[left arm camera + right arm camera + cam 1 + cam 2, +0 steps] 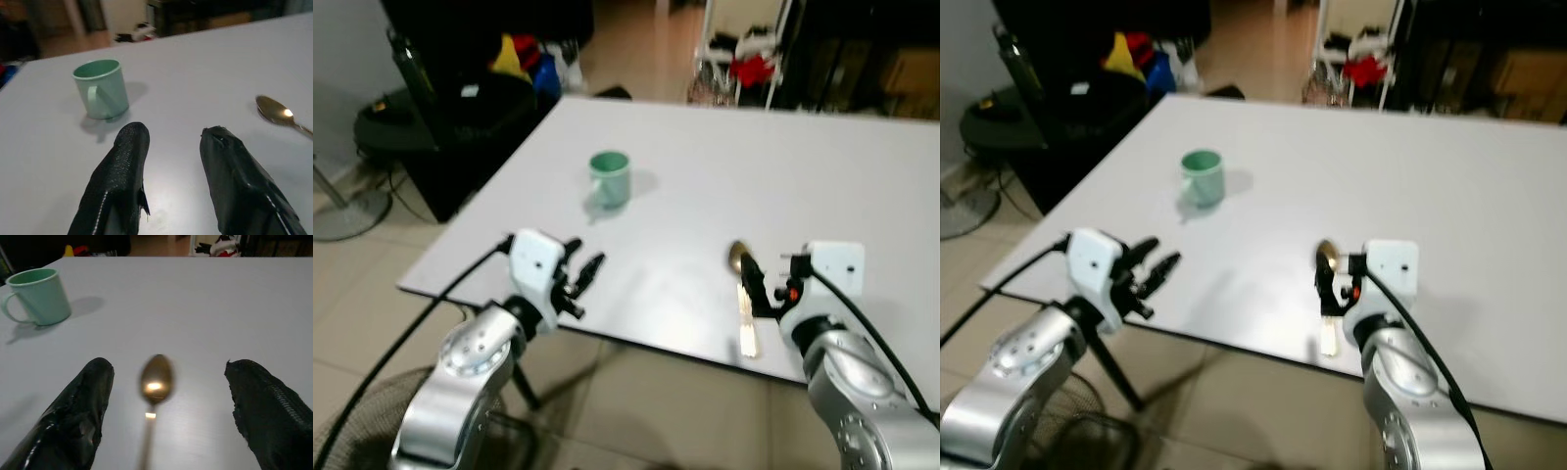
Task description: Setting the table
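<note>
The left claw (pixel 584 277) is hovering over the near left edge of the white bench (pixel 862 196), its two black fingers (pixel 122 166) spread apart and grasping nothing. Farther in on the bench, the green mug (pixel 609 178) is standing upright, well apart from that claw, its handle facing left. To the right, the gold spoon (pixel 743 294) is lying flat near the bench's front edge, bowl pointing away from the robot. The right claw (pixel 164 406) is sitting released just over the spoon, one finger on each side of the bowl, not touching it.
</note>
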### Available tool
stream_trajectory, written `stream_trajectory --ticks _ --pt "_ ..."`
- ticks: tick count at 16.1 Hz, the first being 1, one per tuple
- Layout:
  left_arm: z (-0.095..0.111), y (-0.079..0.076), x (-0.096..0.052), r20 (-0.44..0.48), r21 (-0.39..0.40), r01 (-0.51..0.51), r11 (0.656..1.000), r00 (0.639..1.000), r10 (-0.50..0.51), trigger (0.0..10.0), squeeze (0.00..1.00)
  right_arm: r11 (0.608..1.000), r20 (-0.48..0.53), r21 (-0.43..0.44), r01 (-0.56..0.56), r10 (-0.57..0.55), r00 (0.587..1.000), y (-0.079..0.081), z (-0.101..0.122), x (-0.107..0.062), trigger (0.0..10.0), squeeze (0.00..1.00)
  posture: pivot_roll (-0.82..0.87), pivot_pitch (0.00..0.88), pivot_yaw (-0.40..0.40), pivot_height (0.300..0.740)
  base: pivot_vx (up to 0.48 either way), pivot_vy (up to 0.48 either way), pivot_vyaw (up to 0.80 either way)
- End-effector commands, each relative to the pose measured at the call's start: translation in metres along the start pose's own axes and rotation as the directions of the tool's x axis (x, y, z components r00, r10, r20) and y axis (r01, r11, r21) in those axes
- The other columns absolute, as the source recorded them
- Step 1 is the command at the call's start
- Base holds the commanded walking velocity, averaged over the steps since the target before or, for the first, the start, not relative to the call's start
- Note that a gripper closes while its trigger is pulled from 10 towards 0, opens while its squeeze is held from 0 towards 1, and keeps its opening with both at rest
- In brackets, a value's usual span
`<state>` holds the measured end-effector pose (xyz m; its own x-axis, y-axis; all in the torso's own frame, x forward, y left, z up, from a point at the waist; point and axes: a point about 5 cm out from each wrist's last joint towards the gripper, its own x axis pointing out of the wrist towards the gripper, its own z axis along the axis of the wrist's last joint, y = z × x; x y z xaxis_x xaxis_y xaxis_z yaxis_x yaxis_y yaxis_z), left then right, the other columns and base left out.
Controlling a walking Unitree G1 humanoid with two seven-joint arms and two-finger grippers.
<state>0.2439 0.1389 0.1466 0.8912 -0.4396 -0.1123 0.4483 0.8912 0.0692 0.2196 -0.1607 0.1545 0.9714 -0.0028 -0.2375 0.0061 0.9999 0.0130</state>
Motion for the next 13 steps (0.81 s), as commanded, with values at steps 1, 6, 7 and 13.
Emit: stream_trajectory --ticks 1,6,7,13 --pt "0.001 0.003 -0.001 0.008 -0.005 -0.039 0.999 0.999 0.039 10.0 0.0 1.0 0.015 0.013 -0.002 0.002 1.0 -0.002 0.001 -0.001 10.0 1.0 0.01 0.0 0.078 0.74 0.0 -0.409 0.0" --pt "-0.001 0.009 -0.005 -0.011 0.013 -0.09 0.996 0.996 0.09 10.0 0.0 0.998 -0.002 0.033 -0.053 0.053 0.999 0.004 -0.01 -0.003 10.0 1.0 0.03 0.0 0.074 0.74 0.0 -0.401 0.0" --pt "-0.001 0.008 -0.005 -0.011 0.014 -0.09 0.996 0.996 0.09 10.0 0.0 0.998 0.003 0.033 -0.057 0.057 0.998 0.005 -0.009 -0.002 10.0 1.0 0.03 0.0 0.074 0.74 0.0 -0.39 0.0" --pt "0.002 0.006 -0.001 -0.006 0.032 -0.073 0.997 0.997 0.073 10.0 0.0 0.994 0.003 0.026 -0.103 0.103 0.995 0.012 -0.012 -0.001 10.0 1.0 0.03 0.0 0.089 0.74 0.0 -0.243 0.27"
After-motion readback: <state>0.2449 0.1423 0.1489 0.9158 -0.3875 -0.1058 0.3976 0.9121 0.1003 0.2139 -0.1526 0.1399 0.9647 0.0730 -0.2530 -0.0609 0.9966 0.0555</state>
